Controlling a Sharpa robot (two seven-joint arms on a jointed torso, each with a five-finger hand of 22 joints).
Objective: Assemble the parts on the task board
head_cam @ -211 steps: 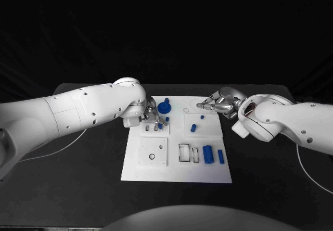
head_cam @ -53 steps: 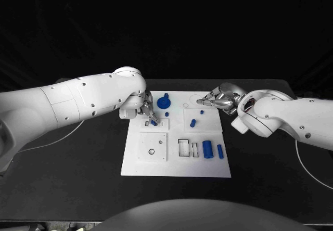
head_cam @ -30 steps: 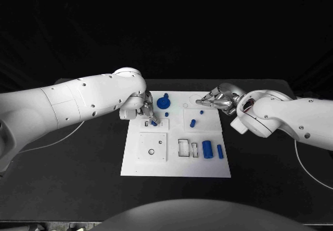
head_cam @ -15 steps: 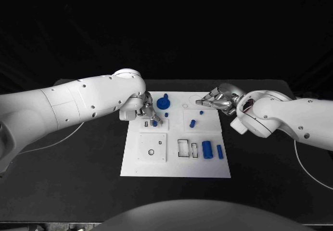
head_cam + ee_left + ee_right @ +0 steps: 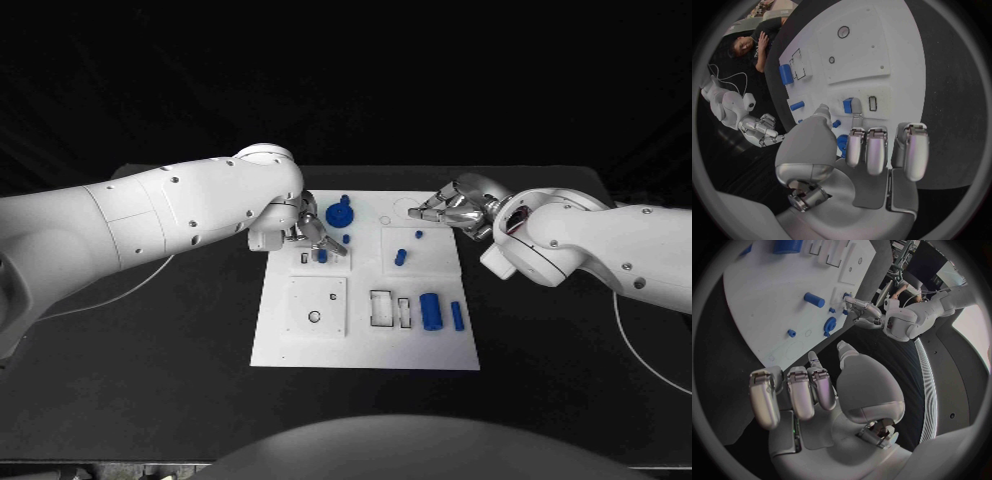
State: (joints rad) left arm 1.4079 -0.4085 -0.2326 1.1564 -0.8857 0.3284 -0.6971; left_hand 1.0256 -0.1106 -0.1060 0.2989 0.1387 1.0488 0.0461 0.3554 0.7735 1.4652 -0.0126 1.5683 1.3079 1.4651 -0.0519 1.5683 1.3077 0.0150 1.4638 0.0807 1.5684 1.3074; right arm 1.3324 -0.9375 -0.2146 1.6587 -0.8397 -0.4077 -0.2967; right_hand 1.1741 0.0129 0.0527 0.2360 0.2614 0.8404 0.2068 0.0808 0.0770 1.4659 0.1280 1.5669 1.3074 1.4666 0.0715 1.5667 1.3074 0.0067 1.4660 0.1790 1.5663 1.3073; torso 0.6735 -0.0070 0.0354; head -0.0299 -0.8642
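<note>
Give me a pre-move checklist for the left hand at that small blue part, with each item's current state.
1. Left hand at the small blue part on the task board: ok, a fingertip touches it.
2. Part seated in its slot: cannot tell.
3. Empty slot beside it unobstructed: ok.
4. Right hand clear of the left hand's area: ok, it is at the board's far right edge.
5. Right hand holding nothing: ok.
6. Large blue cylinder out of the way: ok.

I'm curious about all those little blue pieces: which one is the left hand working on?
The small blue part at the left hand, beside a slot in the task board; its fingertip touches it. The other blue parts lie apart, untouched.
</note>
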